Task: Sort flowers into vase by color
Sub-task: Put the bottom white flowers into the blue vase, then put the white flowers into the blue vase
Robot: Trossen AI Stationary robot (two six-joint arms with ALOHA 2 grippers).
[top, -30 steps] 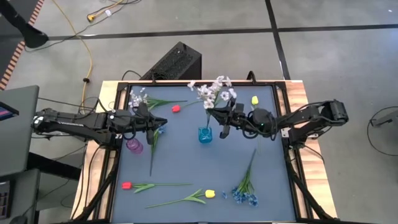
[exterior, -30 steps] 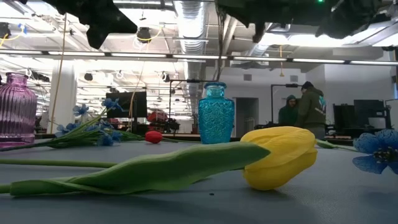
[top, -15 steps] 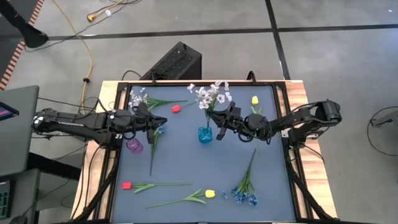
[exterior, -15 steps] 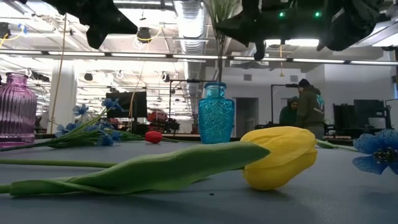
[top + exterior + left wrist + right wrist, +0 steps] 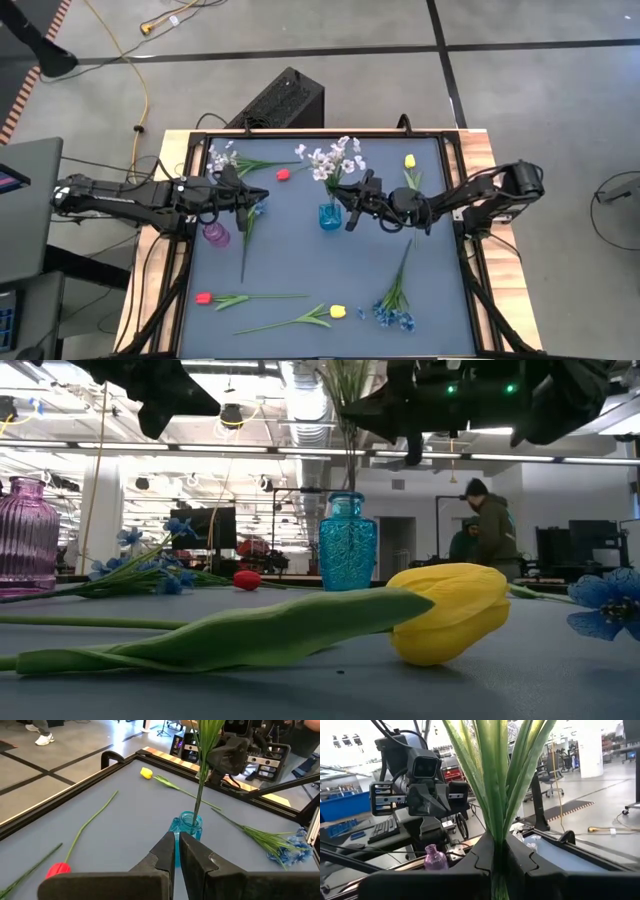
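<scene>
Beyond the table, the low view showed a bright workshop where two people stood by a doorway, well clear of the arms. On the blue-grey table (image 5: 300, 250) the right gripper (image 5: 350, 205) held the white spray (image 5: 325, 160) by its bundled green stem, jaws pinched on it, as the right wrist view showed with the leaves rising straight out from between the fingers. Over the last second that arm had lowered over the blue vase (image 5: 329, 215), and the blossoms had swung toward the table's left side with it. The left wrist view now showed the stem's lower end entering the mouth of the blue vase (image 5: 186, 832), so the insertion looked begun but not finished, the flower being still in the grip. The jaws had perhaps begun to slacken slightly, though no gap showed around the stem. The left gripper (image 5: 243, 196) had stayed shut and empty, hovering near the purple vase (image 5: 216, 234) without moving. Still lying on the surface were a red tulip (image 5: 205, 298), a yellow tulip (image 5: 337, 312), a blue spray (image 5: 395, 315), another yellow tulip (image 5: 409, 161), a red bloom (image 5: 283, 174), a second white spray (image 5: 222, 157) and a blue flower (image 5: 256, 210), so most of the sorting remained.
</scene>
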